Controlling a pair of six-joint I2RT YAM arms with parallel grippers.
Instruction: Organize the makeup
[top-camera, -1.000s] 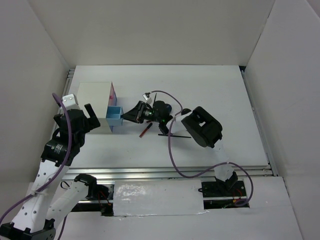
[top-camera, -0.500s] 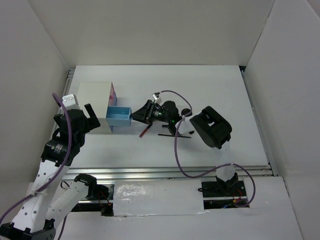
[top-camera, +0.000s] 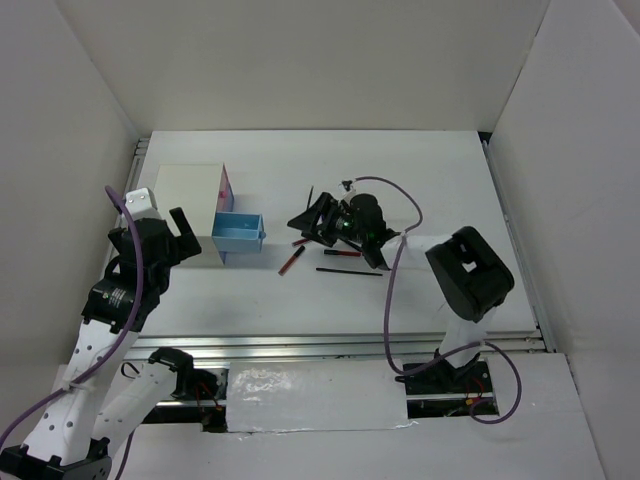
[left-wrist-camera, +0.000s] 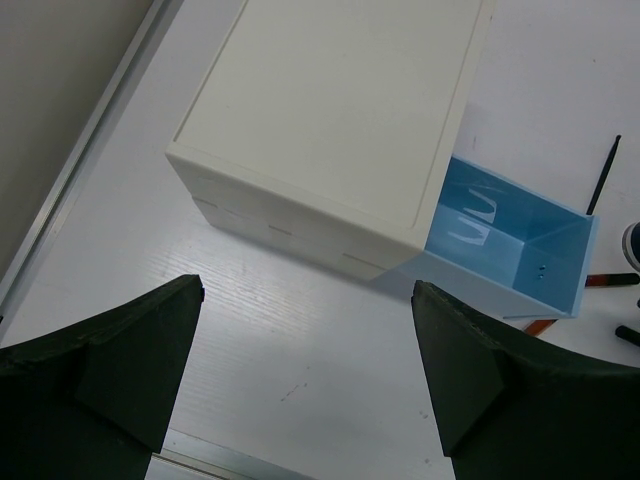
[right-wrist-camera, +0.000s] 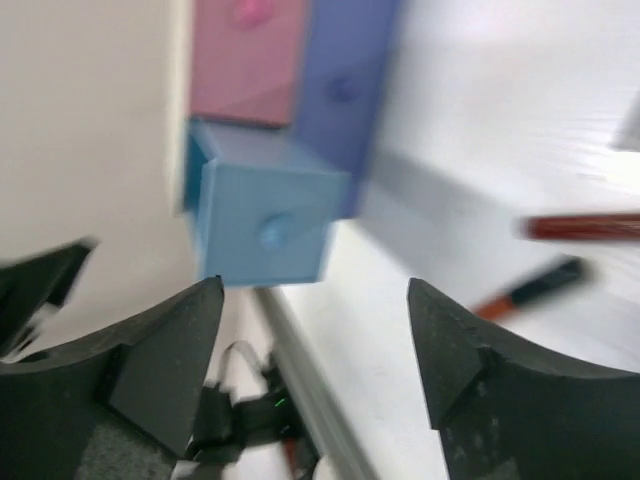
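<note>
Several thin makeup pencils lie right of the white drawer box (top-camera: 188, 193). These include a red-and-black pencil (top-camera: 291, 261), a thin black one (top-camera: 349, 271) and a black stick (left-wrist-camera: 603, 176). The box's blue drawer (top-camera: 240, 234) stands pulled out, and its inside (left-wrist-camera: 505, 235) holds nothing. My right gripper (top-camera: 304, 226) is open just right of the drawer and holds nothing. Its wrist view faces the drawer front (right-wrist-camera: 266, 226), with two red pencils (right-wrist-camera: 585, 227) to the right. My left gripper (left-wrist-camera: 305, 300) hangs open over bare table before the box. A round dark item (left-wrist-camera: 631, 240) shows partly.
A pink drawer front (right-wrist-camera: 246, 58) and another blue one (right-wrist-camera: 345, 88) sit closed in the box, the pink one beside the open drawer and the blue one below it. The right arm's purple cable (top-camera: 392, 290) loops over the table. White walls enclose the table on three sides.
The right gripper drew the blue drawer out to the right, then opened, let go and backed off to the right. The left arm has not moved.
</note>
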